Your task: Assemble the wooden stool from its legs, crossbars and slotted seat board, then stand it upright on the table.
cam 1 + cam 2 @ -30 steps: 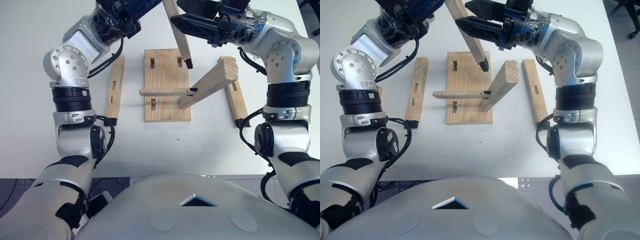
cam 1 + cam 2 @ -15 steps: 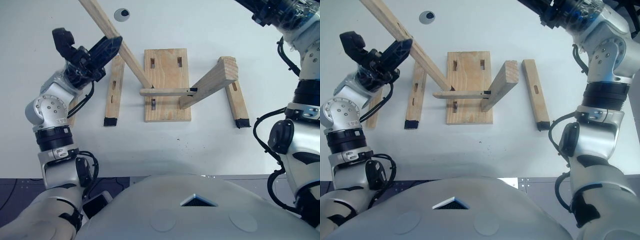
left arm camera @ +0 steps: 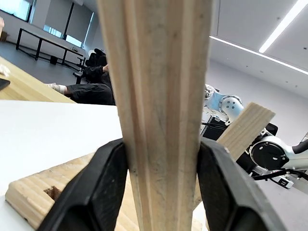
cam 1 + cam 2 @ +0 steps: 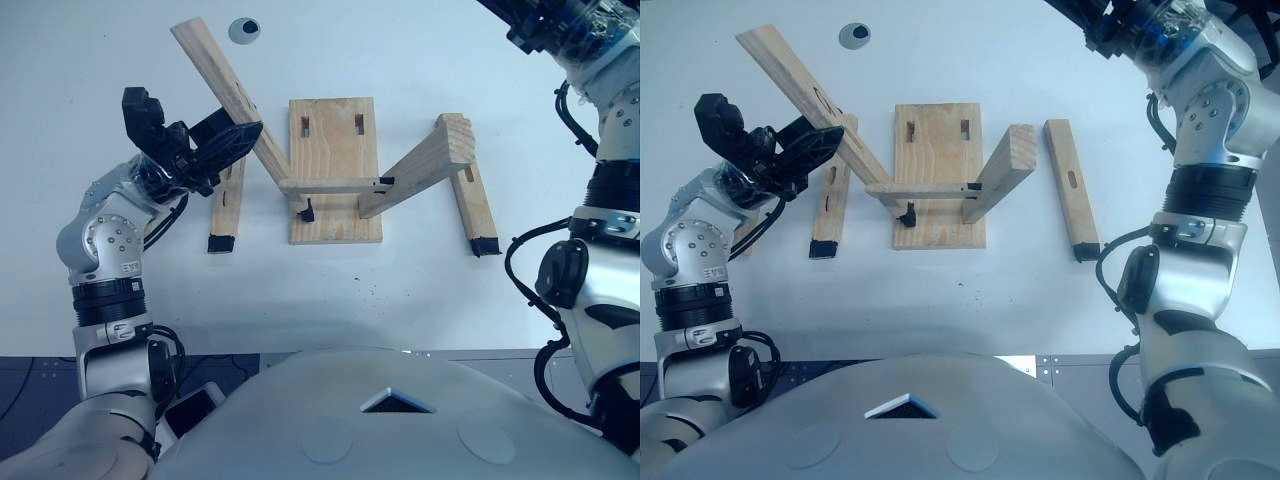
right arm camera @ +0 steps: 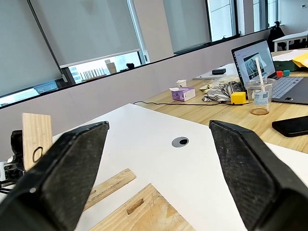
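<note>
Up front, some markings are showing as black tips on the leg ends. The table (image 4: 420,290) is offering bare white surface between the seat board (image 4: 335,150) and its near edge, and more beyond the board, where a round grommet (image 4: 243,29) is sitting.

The board is lying flat mid-table, slots up. One spare leg (image 4: 228,190) is lying flat just beside its left edge, and another flat leg (image 4: 470,205) is lying near its right edge.

A propped leg (image 4: 420,165) is leaning tilted over the board's right edge, its raised end passing over the right flat leg. A crossbar (image 4: 330,184) is running level from it across the board.

The left gripper (image 4: 235,138) is clenching a held leg (image 4: 212,68) partway along, with both fingers (image 3: 103,192) pressing its sides. That leg is slanting down, crossing the crossbar's free end, with its black tip sitting at the board's near left slot; whether it is seated is unclear.

The right gripper (image 5: 159,126) is hanging high over the table's far right, fingers spread wide and gripping nothing.
</note>
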{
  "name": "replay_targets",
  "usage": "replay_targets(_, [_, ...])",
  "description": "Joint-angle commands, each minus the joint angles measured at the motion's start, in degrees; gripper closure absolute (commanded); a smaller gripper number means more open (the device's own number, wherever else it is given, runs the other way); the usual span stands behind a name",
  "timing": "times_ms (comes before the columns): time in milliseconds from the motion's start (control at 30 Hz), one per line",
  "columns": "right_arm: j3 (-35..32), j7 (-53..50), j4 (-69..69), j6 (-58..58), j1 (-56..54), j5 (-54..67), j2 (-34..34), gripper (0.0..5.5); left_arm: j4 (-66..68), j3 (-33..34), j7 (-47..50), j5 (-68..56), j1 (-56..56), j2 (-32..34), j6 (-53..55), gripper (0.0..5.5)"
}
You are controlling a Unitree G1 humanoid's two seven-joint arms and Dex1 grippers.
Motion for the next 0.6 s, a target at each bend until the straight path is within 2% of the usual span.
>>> replay_targets(33, [0.44, -0.51, -0.63, -0.68, 0.56, -0.57, -0.44, 1.67, 0.45, -1.84, -0.64, 3.30, 0.80, 3.10, 0.51, 3.46])
replay_targets(600, [1.87, -1.07, -0.26, -2.60, 1.50, -1.33, 0.35, 1.67, 0.16, -2.59, -2.05, 4.50, -0.28, 4.08, -3.30, 3.46])
